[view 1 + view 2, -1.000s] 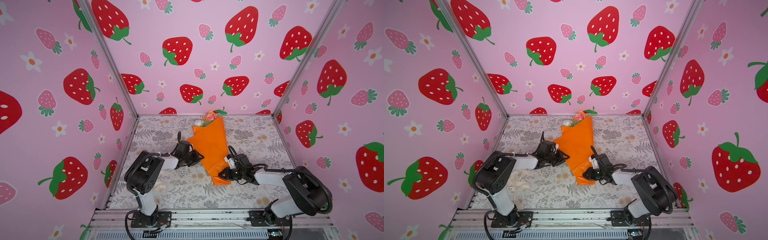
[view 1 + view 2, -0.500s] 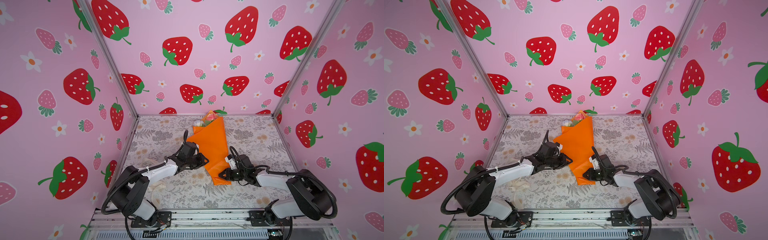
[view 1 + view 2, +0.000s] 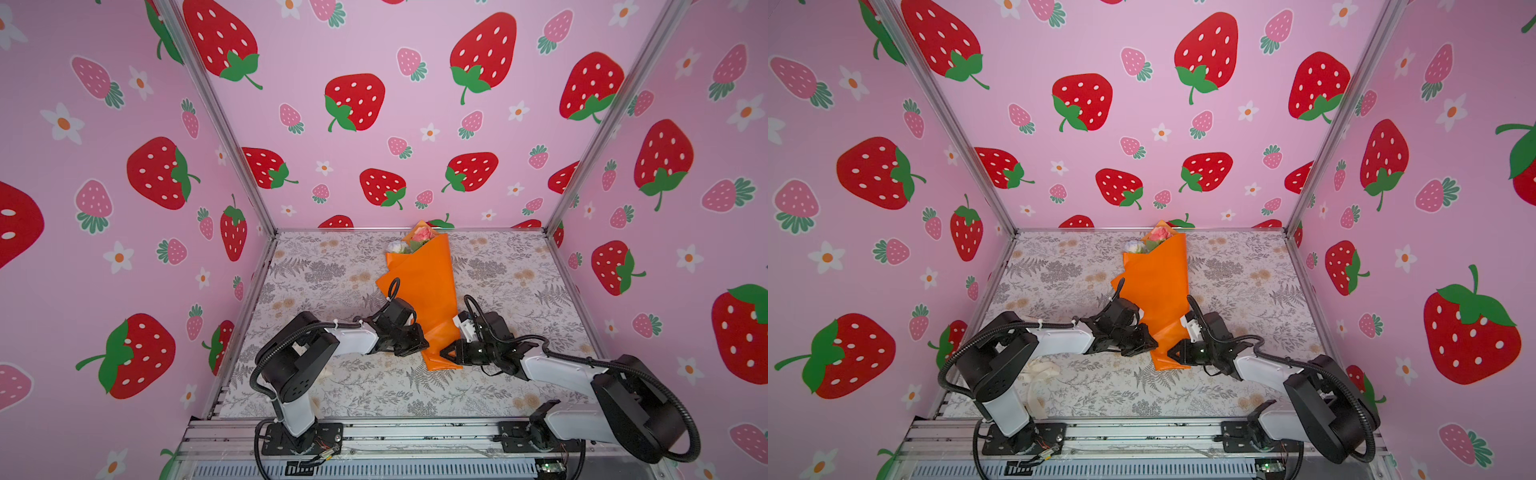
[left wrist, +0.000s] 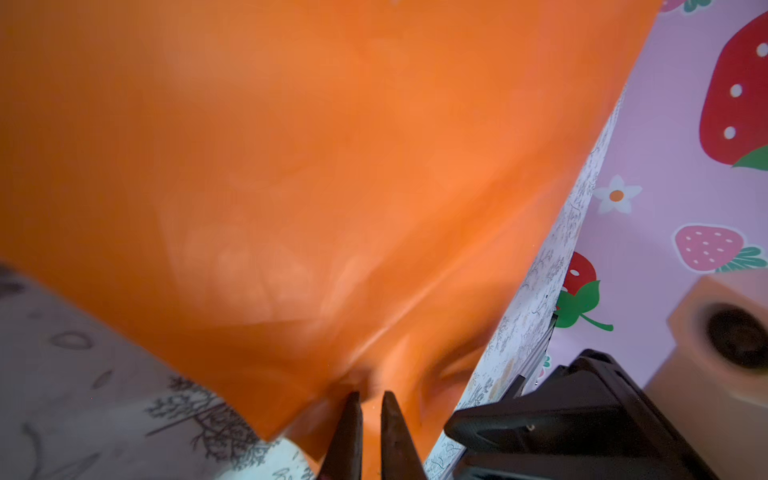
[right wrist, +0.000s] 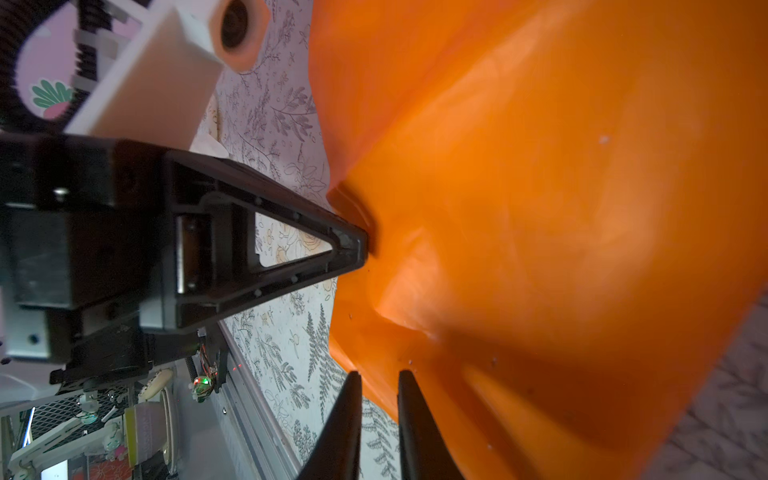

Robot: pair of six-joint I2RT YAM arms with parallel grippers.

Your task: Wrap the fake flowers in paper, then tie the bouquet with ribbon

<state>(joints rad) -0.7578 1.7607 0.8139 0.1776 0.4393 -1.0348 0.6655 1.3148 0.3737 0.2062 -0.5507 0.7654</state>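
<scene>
The bouquet of fake flowers (image 3: 419, 240) (image 3: 1155, 237) lies on the table with its pink and white heads toward the back wall. Its stems are hidden inside the orange wrapping paper (image 3: 426, 286) (image 3: 1156, 286) (image 4: 332, 166) (image 5: 540, 208). My left gripper (image 3: 422, 345) (image 3: 1152, 343) (image 4: 370, 395) (image 5: 362, 245) is at the left side of the wrap's narrow lower part, shut on a fold of the paper. My right gripper (image 3: 445, 353) (image 3: 1172, 353) (image 5: 377, 374) is at the right of the wrap's lower end, shut on the paper's edge.
A cream ribbon (image 3: 1038, 374) lies loose on the floral table cover (image 3: 519, 291) beside the left arm's base. Pink strawberry walls close in the back and both sides. A metal rail (image 3: 415, 432) runs along the front edge.
My left gripper has slid toward the front along the wrap's left edge and closed on the paper. The wrap's left corner still sticks out and its shape has hardly changed. The right gripper has barely moved.
</scene>
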